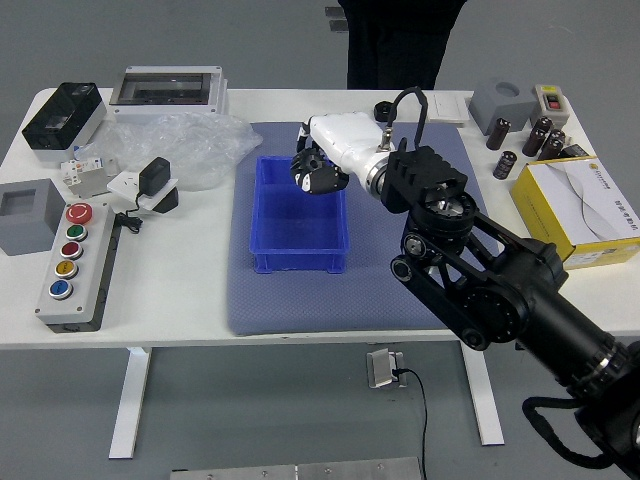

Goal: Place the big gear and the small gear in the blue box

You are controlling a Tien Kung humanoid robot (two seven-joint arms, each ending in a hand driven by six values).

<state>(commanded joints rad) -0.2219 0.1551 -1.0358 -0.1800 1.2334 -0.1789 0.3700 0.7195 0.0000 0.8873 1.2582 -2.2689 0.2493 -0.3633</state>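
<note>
My right hand (pixel 322 172) hangs over the back part of the blue box (pixel 298 262), coming in from the right with a white back and black fingertips. Its fingers are closed on a dark round piece, the big gear (pixel 308 160), which they partly cover. The box is open-topped, and its visible floor is plain blue. The small gear, seen earlier on the mat right of the box, is hidden behind my right forearm. My left arm is out of view.
The box stands on a grey-blue mat (pixel 270 310). Left are clear plastic wrap (pixel 205 145) and a button panel (pixel 75 265). A black round part (pixel 384 111) and yellow box (pixel 570 225) are behind and right. A dark-clothed person (pixel 395 45) stands beyond.
</note>
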